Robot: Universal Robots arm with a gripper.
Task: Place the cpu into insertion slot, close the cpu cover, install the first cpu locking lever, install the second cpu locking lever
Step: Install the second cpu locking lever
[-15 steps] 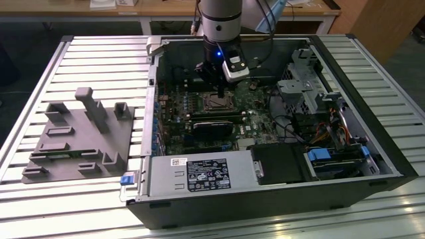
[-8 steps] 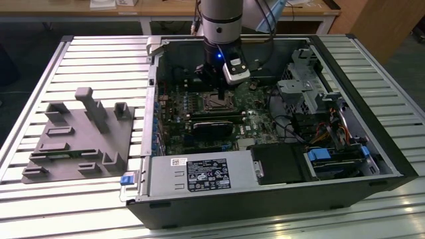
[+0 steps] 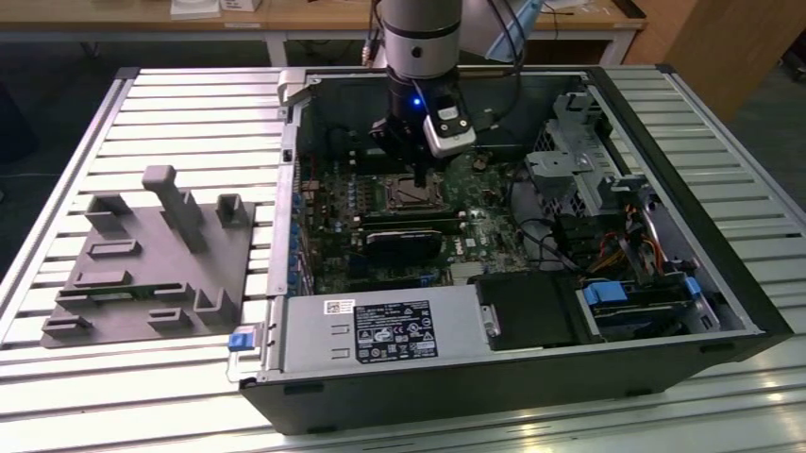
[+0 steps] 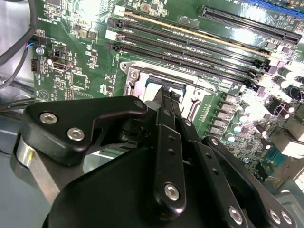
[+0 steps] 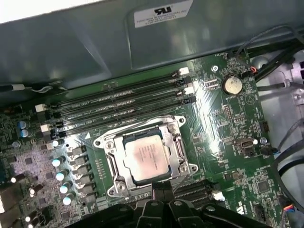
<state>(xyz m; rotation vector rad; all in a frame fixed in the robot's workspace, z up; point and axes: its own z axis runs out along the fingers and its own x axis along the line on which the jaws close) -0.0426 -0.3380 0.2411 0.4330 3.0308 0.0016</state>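
One small flat square cpu (image 5: 148, 156) with a dull silver-tan metal top sits seated in the silvery-rimmed square insertion slot (image 5: 110, 151) on the green motherboard (image 5: 228, 128). The thin silvery cpu cover (image 5: 178, 154) lies down around it. The black tool (image 5: 163, 190) hovers just beside the slot at 6 o'clock, fingers drawn together, grasping nothing. Judged step: lever installation, which calls for precise contact.

Silver-tan cpu (image 5: 148, 157) flat in the insertion slot (image 5: 110, 154), silvery cpu cover (image 5: 176, 148) framing it.
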